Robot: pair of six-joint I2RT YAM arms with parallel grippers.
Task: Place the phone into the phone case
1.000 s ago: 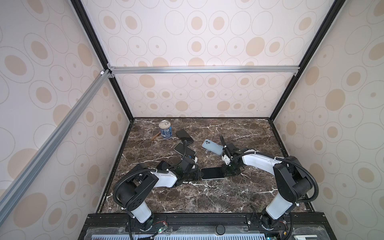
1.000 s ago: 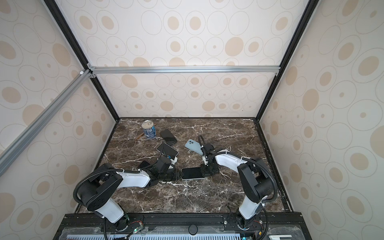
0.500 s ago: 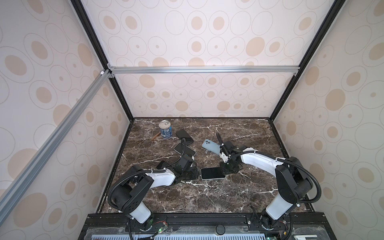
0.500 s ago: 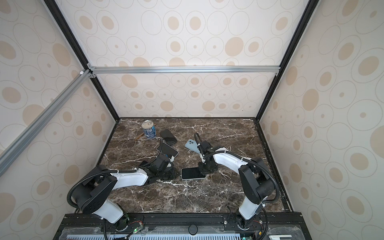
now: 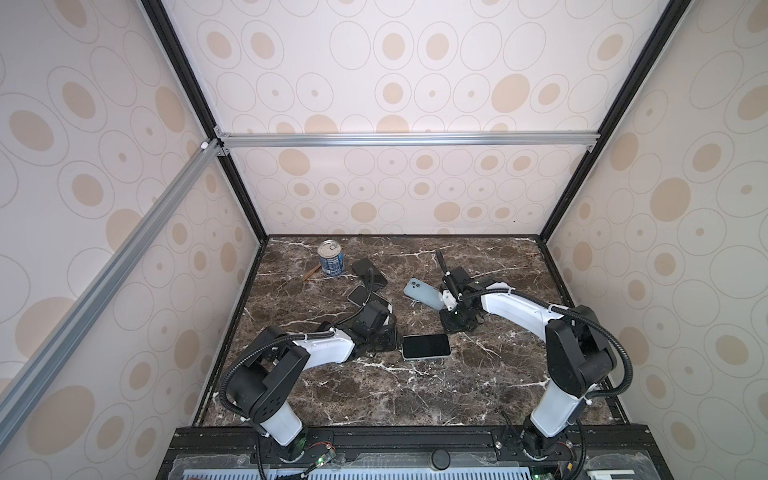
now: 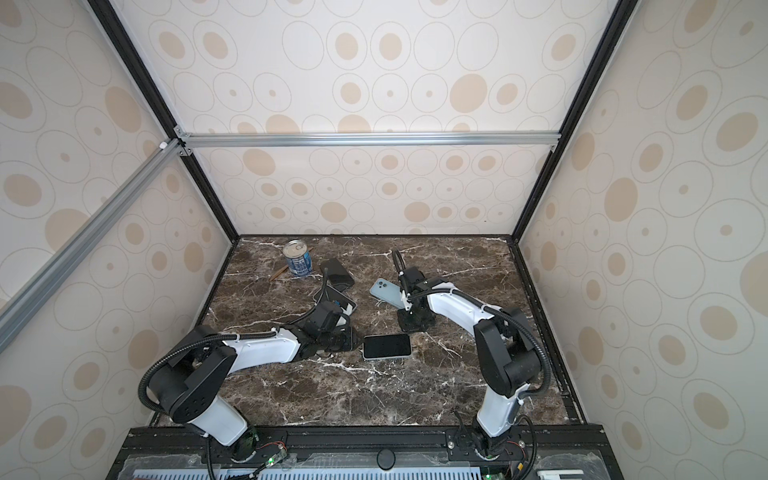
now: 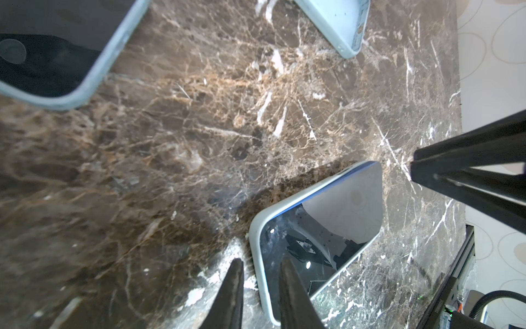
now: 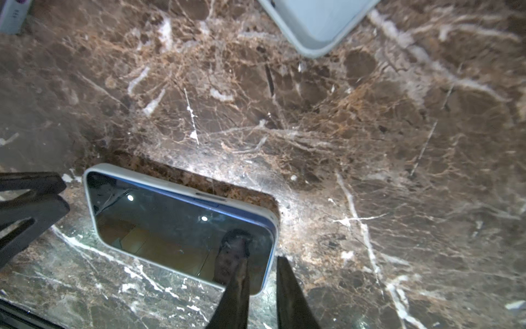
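My left gripper (image 7: 260, 263) is low over the table (image 5: 415, 395), at one short end of the phone (image 5: 426, 346). Its two fingers (image 7: 233, 284) stand only a little apart. In the left wrist view the pale rim of the phone case (image 7: 254, 242) runs through the narrow gap between them. I see nothing clamped there. I cannot tell whether a fingertip touches the rim.

My right gripper (image 8: 262, 262) is open just a slit too, and it is empty. It is near the other short end of the phone. In the right wrist view one corner of the phone shows between the tips.

The phone lies flat, screen up, between my two grippers, inside the pale case. Along one long side a blue edge of the phone shows against the rim.

Beyond my right fingers lies a light blue phone (image 5: 424, 293), back up. Beyond my left fingers are a dark phone (image 5: 376, 278) and a can (image 5: 330, 257).
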